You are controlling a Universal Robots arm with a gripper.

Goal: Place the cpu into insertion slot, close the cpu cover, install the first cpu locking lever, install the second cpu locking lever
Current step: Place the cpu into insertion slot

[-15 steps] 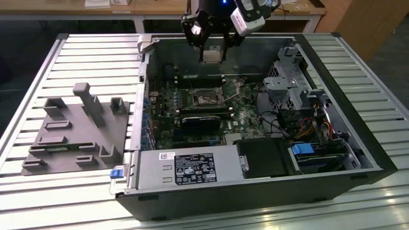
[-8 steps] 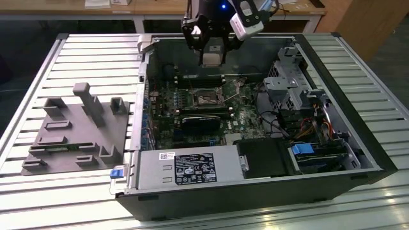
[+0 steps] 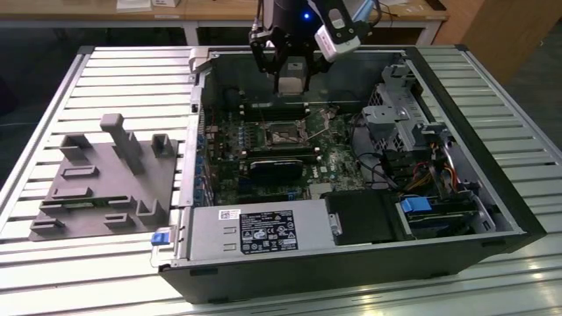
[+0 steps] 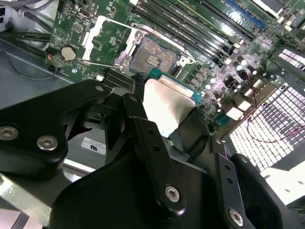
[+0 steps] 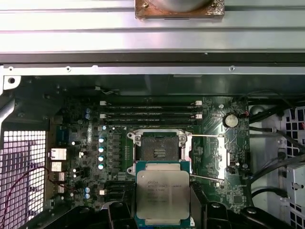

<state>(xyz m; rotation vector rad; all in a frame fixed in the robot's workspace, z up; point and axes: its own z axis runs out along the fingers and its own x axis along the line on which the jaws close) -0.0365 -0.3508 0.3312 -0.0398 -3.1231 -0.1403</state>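
- The cpu [image 5: 163, 195] is a small, thin, rigid chip, which we judge to be light. Its flat grey metal lid looks smooth and probably slippery, so the opposite side edges are the sensible places to grip.
- We would treat it as fragile: the underside contacts and the fine pins in the socket would not forgive a tilt or a scrape.
- The gripper [image 5: 163, 211] is narrowed to the chip's width. In both wrist views its black fingers [image 4: 138, 112] press on two opposite edges of the cpu, with the lid bare between them.
- In the exterior view the gripper [image 3: 291, 82] hangs at upper centre of the frame, over the far part of the open computer case [image 3: 491, 197].
- The held chip is in the air, clear of the board. The insertion slot [image 3: 285, 136] lies at mid-frame, empty, and the cpu cover [image 4: 92, 33] stands swung open beside it.
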